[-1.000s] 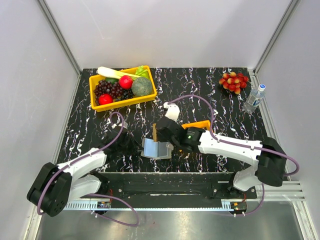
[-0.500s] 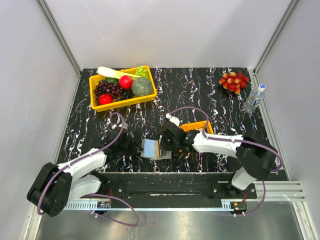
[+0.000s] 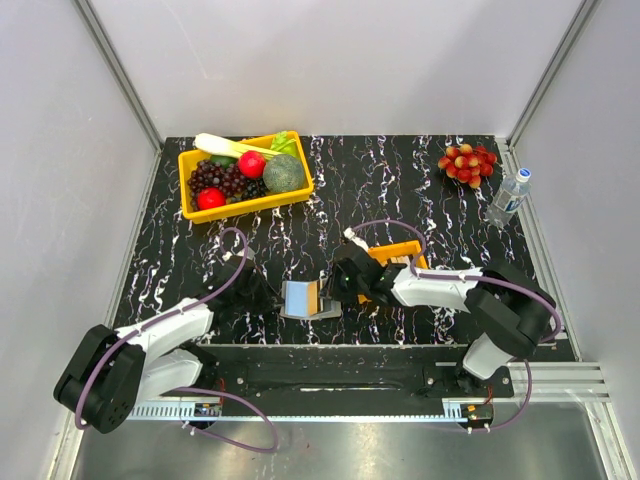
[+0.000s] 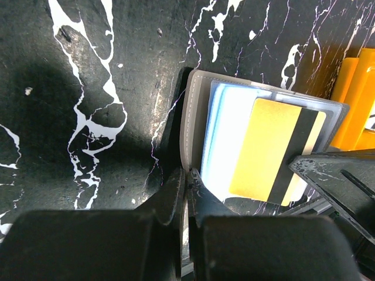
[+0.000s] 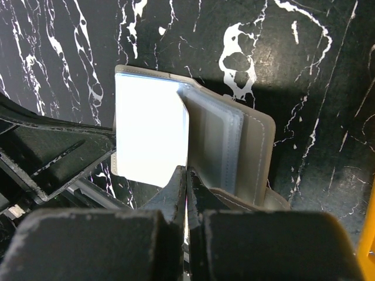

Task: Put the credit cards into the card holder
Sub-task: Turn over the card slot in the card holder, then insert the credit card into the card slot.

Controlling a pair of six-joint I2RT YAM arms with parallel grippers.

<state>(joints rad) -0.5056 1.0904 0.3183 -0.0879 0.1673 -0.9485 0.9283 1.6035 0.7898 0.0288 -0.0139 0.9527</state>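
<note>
- Top view: Your right gripper [image 3: 337, 289] has come down and drawn in towards the flat, taupe-grey folding card holder [image 3: 301, 299], which sits near the front edge of the table between the two arms. A second ago that gripper hung higher, with its card clear of the holder. The thin tan credit card with a dark stripe [image 3: 313, 293] now meets the open holder. The small orange plastic tray [image 3: 402, 250] lies just behind the right wrist.
- Left wrist view: Your left gripper [image 4: 186, 180] is pinched tight on the grey cover edge of the card holder [image 4: 196, 117], propping it open. The tan credit card [image 4: 263, 146] rests against the blue-grey inside with most of its face exposed. Its far corner is in the right gripper [image 4: 304, 167].
- Right wrist view: The right gripper [image 5: 186, 174] has its fingers fully together on the card, which is seen edge-on at the pockets of the card holder [image 5: 258, 146]. Insertion appears begun, but the card is not yet seated.
</note>
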